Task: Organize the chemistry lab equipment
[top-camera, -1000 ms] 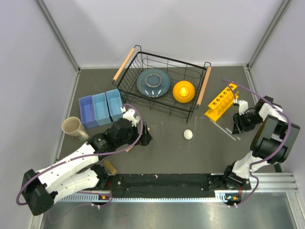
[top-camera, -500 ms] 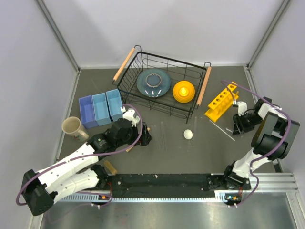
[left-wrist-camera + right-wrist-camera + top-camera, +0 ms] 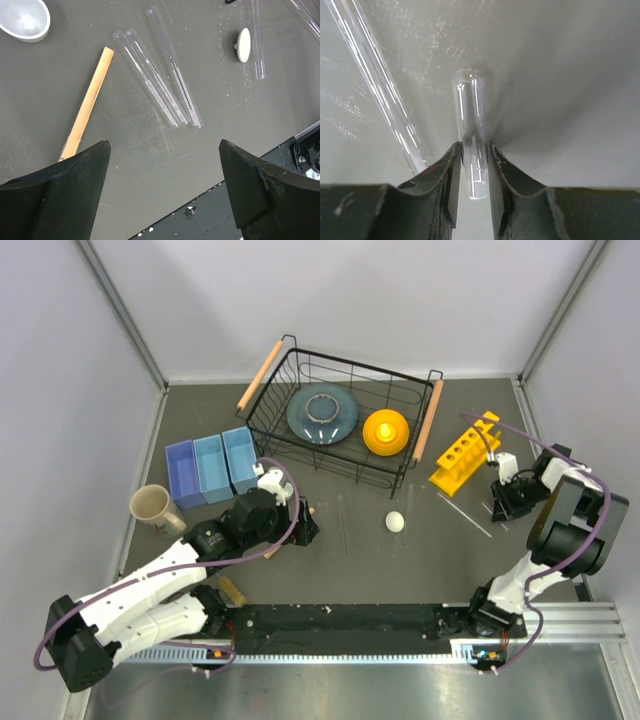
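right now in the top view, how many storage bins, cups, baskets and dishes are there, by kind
blue bins: 3
mug: 1
wire basket: 1
plate: 1
orange bowl: 1
small white cup: 1
total: 8

On dark grey table (image 3: 350, 560): black wire basket (image 3: 330, 462) at back, yellow rack (image 3: 463, 453) right of it, three blue bins (image 3: 212, 470) and beige cup (image 3: 152, 508) at left, white round piece (image 3: 395, 522) mid-table, clear tubes (image 3: 160, 80) and wooden stick (image 3: 89, 107) lying loose.
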Action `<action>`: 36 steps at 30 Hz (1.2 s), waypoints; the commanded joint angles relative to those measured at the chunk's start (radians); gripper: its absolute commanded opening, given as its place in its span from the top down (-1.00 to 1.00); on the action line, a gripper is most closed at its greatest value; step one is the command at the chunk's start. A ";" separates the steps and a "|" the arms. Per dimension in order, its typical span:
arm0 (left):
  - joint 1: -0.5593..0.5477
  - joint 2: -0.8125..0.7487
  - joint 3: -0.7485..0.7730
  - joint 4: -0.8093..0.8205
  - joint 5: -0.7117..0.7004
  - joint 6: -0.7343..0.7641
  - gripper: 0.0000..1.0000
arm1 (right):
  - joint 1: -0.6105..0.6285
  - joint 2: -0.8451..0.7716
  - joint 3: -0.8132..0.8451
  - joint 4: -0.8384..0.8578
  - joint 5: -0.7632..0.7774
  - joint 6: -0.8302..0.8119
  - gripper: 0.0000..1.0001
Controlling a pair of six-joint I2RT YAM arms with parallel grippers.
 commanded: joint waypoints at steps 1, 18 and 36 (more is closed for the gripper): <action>-0.003 -0.020 0.010 0.040 0.008 -0.013 -0.90 | -0.002 0.022 -0.049 0.042 -0.019 -0.071 0.54; -0.003 -0.110 -0.035 0.256 0.224 -0.176 -0.90 | -0.004 -0.245 0.014 -0.030 -0.170 0.039 0.88; -0.267 0.447 0.384 0.623 0.196 -0.259 -0.89 | -0.004 -0.601 0.126 -0.264 -0.730 0.516 0.82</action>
